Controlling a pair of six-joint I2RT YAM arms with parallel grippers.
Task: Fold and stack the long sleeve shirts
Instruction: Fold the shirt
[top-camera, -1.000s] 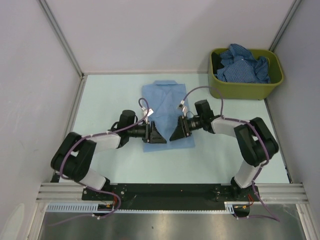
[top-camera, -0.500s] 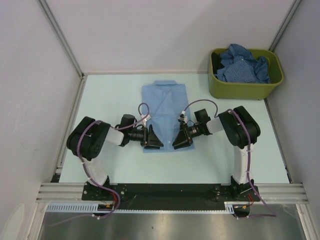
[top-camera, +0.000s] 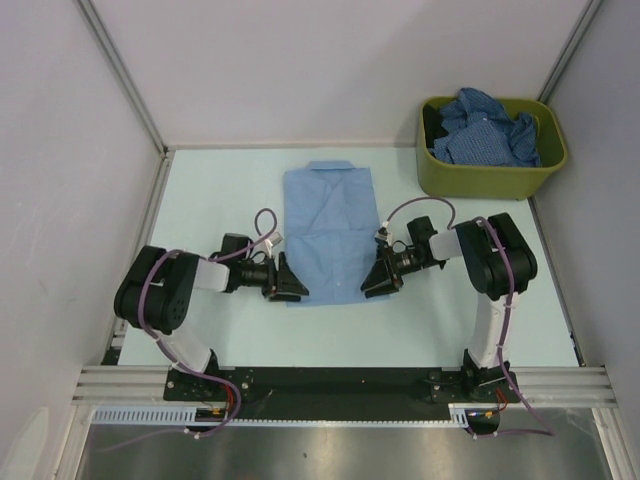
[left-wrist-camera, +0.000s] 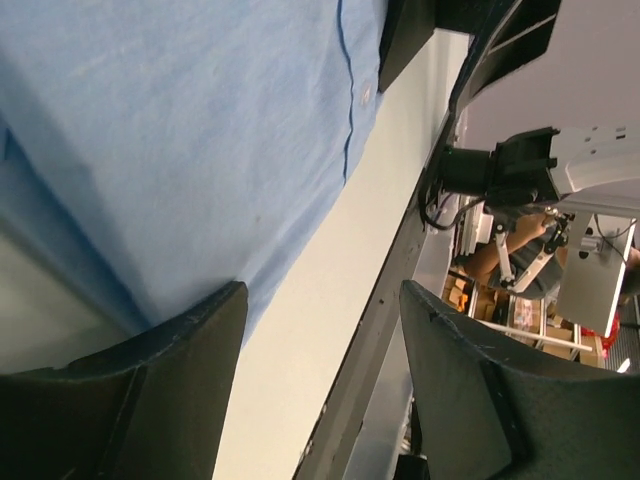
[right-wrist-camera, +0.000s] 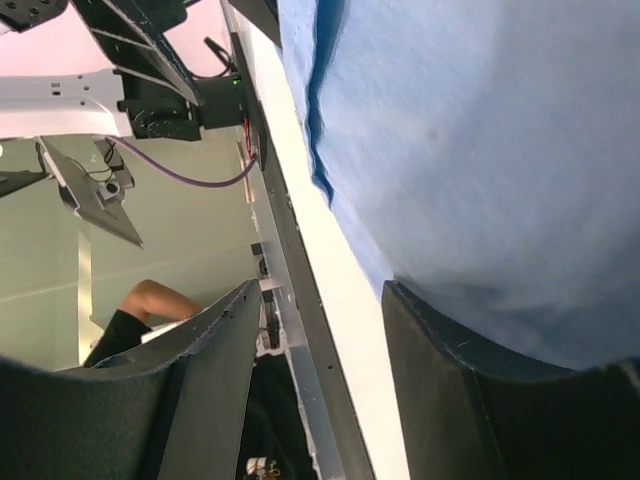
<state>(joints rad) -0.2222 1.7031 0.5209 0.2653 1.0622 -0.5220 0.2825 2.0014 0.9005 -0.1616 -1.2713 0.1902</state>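
Tabletop: one pale green table (top-camera: 220, 200), boxed in by white walls, seen from above.
Arms: two, both bent low and reaching inward from the near edge.
Shirt on the table: one light blue shirt (top-camera: 330, 215), folded into a neat rectangle, collar toward the far wall, lying flat at mid-table.
Bin: one olive-green bin (top-camera: 490, 180), at the far right corner, well apart from the folded shirt.
Shirts in the bin: darker blue shirts (top-camera: 490, 135), crumpled in a heap that rises above the rim; their number cannot be told.
Left gripper (top-camera: 292, 282): one, low at the shirt's near left corner, jaws apart, nothing between them; its wrist camera shows bare table in the gap and the cloth's edge just beside one finger.
Right gripper (top-camera: 373, 281): one, low at the shirt's near right corner, jaws apart and gripping nothing, with cloth beside one finger.
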